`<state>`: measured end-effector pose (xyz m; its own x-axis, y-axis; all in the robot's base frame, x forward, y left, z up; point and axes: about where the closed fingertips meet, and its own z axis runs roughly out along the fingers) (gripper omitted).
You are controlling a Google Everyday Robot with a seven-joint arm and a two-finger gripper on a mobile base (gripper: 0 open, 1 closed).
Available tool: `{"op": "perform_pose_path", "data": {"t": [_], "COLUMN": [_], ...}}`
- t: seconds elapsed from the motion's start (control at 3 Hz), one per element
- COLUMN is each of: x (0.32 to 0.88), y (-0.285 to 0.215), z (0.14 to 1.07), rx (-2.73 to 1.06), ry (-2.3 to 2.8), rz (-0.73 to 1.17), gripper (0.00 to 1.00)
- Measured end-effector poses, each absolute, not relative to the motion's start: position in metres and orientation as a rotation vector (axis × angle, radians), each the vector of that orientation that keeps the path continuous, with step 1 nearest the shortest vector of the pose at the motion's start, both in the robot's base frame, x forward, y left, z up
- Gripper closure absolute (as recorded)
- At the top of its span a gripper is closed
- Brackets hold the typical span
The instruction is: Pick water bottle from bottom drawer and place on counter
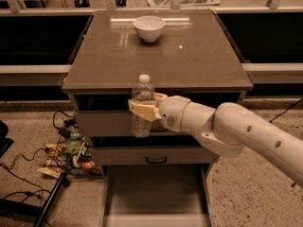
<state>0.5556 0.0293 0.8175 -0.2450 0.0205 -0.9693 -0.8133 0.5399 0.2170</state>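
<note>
My gripper (143, 108) is shut on the water bottle (141, 94), a clear plastic bottle with a white cap, held upright in front of the cabinet. The cap stands just above the front edge of the counter (189, 56), and the bottle's lower part hangs in front of the upper drawers. The white arm reaches in from the right. The bottom drawer (156, 193) is pulled out below, a wide flat tray with nothing showing in it.
A white bowl (149, 27) stands at the back middle of the counter. Two upper drawers sit shut, the lower one with a black handle (156, 160). Cables and packets (66, 152) lie on the floor at the left.
</note>
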Motion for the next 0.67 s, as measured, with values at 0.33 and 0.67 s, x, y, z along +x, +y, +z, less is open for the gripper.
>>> {"op": "perform_pose_path", "data": {"t": [0.33, 0.67], "x": [0.557, 0.565], "y": [0.034, 0.018], "z": [0.823, 0.863], "rx": [-0.683, -0.629], "ry": [1.622, 1.609], "rz": [0.907, 0.841], "gripper": [1.0, 1.0]}}
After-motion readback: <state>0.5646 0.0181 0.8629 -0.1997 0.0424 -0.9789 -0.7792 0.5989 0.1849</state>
